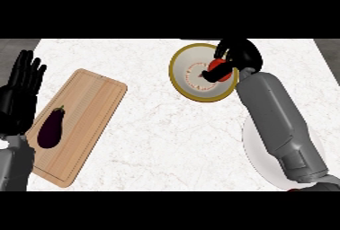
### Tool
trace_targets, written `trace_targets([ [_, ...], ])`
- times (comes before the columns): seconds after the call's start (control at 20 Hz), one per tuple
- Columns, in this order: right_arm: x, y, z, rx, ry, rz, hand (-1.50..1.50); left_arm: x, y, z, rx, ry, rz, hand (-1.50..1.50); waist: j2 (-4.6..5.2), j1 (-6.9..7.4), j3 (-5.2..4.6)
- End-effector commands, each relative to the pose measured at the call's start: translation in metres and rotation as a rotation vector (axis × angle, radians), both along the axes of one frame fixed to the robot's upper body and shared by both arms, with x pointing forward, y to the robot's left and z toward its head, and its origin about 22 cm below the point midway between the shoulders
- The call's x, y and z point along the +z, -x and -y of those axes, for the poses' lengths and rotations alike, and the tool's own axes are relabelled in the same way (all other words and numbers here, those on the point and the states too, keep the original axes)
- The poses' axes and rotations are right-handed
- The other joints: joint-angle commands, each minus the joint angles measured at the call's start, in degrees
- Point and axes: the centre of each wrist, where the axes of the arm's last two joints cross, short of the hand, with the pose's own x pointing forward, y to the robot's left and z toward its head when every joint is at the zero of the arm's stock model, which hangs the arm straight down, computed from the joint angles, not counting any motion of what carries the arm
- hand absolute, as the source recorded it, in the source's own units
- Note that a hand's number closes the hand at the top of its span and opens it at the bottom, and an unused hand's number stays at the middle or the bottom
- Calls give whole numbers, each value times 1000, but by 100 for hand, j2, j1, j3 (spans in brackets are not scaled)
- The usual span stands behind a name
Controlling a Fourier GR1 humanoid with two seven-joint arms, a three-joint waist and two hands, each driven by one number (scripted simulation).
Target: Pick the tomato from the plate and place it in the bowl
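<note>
A red tomato [221,72] is held over the right side of a white bowl with a yellow rim [181,83] at the counter's far middle. My right hand [240,55] curls round the tomato from the right and above, hiding part of it. The pale plate [260,164] lies at the lower right, mostly hidden under my right forearm. My left hand [20,87] rests open at the left edge, fingers up, away from everything.
A wooden cutting board [93,112] lies tilted on the left of the white marble counter, with a dark purple eggplant [50,128] on its left part. A small red thing [294,189] peeks out at the bottom right edge.
</note>
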Motion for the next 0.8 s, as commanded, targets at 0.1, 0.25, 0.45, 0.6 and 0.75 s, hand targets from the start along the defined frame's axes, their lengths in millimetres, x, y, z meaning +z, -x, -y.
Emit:
trace_targets([
  [0.1, -45, -2, -10, -58, -156, -64, -150, 2, -2, 7, -18, 4, 17, 0, 5, 21, 4],
  [0.25, -35, -11, 13, -72, -300, 7, -150, 5, 2, 17, -22, -15, 15, 0, 29, 110, 11],
  [0.45, -45, -7, 6, -101, -419, 188, -150, 8, -3, 13, -20, 8, -2, 0, 36, 107, 12],
  [0.6, -43, -7, 32, -183, -438, 341, -150, -7, 5, 5, -24, 2, -8, 0, 23, 47, 8],
  [0.75, -49, -4, 63, -254, -486, 395, -150, 4, 4, 8, 7, 7, 14, 0, -5, 1, 9],
])
